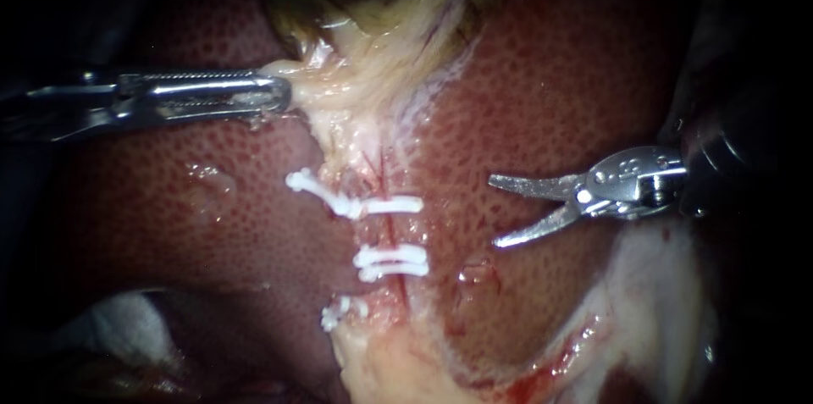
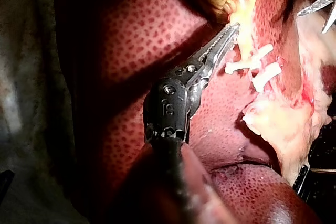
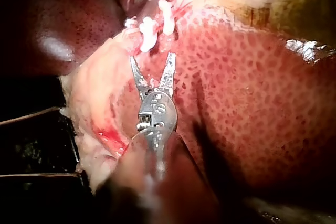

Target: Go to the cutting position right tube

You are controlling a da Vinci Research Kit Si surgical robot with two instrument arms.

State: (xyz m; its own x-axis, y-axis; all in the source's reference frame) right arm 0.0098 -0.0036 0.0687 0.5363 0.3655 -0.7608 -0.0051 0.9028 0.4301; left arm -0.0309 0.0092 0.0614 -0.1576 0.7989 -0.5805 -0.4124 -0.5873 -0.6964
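Steel, spread wide and holding nothing: right end effector (image 1: 494, 210), two blades (image 1: 529, 185), hovering over liver (image 1: 212, 218) to the right of the clips (image 1: 391, 260) and clear of them. Left end effector (image 1: 284, 95) closed on pale tissue (image 1: 339, 91) at the far end, just near of the gallbladder (image 1: 373, 6), by the look pulling the stalk taut.

Right tube (image 1: 392, 230): thin reddish line between upper and middle clips, left of the blades. Long axis far to near, from the gallbladder end toward the near fatty edge. Blades aimed leftward, roughly square to it.

Could nick the liver if dipped while crossing. Could strike a clip, or land outside the clipped gap, if brought in too far or too near. Could catch tissue beyond the tube if pushed too deep. Could also lose the line through a slip in the left hold.
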